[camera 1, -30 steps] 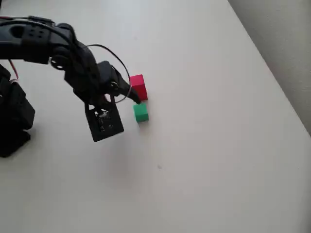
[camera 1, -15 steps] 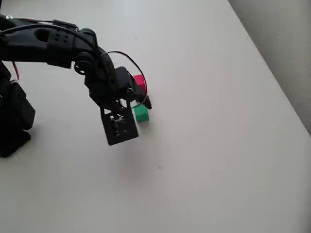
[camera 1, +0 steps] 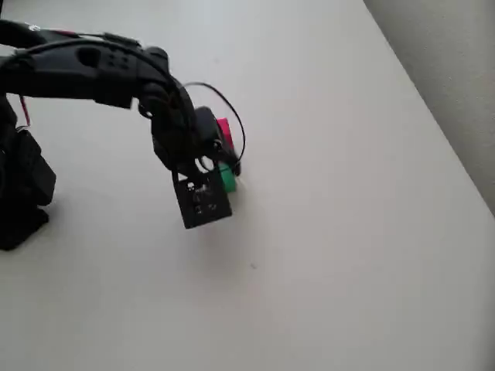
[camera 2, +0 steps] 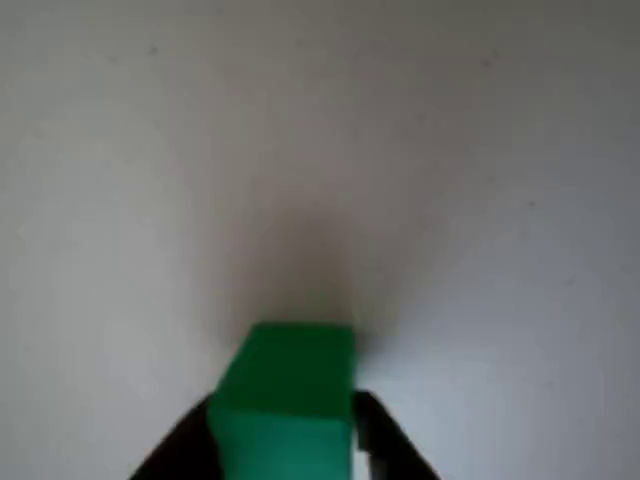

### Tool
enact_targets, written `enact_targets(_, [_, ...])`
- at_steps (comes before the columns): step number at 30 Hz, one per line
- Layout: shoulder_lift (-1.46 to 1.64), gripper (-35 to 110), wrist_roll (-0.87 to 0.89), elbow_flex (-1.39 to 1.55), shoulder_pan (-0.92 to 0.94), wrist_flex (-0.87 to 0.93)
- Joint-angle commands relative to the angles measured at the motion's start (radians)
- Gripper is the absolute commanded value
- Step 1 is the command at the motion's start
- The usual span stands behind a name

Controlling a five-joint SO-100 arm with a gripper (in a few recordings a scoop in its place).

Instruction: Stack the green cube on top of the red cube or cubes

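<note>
The green cube [camera 2: 288,400] sits between the two dark fingers of the gripper [camera 2: 285,440] in the wrist view, one finger on each flank, on a pale table [camera 1: 348,232]. Whether the fingers press its sides or only bracket it cannot be told from either picture, so the grip is unconfirmed. In the overhead view the black arm [camera 1: 85,73] reaches in from the left and bends down over both blocks, its wrist camera box [camera 1: 203,202] hanging low in front. A corner of the green cube [camera 1: 227,178] shows beside that box, resting on the table just below the red cube [camera 1: 224,130], which stands partly hidden behind the arm's wrist and a loop of black cable [camera 1: 232,124]. The two blocks lie close, apparently just beside one another. The fingers appear placed astride the green cube for a pickup; judging by this, the lift and the stacking onto the red cube are not yet done.
</note>
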Motion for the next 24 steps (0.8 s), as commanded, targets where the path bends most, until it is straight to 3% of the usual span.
enact_targets(1, [-0.02,4,0.008,-0.083,-0.002,-0.003])
enact_targets(8, [0.012,-2,0.008,-0.133,-0.002,0.063])
enact_targets(24, [0.107,-2,0.044,-0.454,-0.077,0.403])
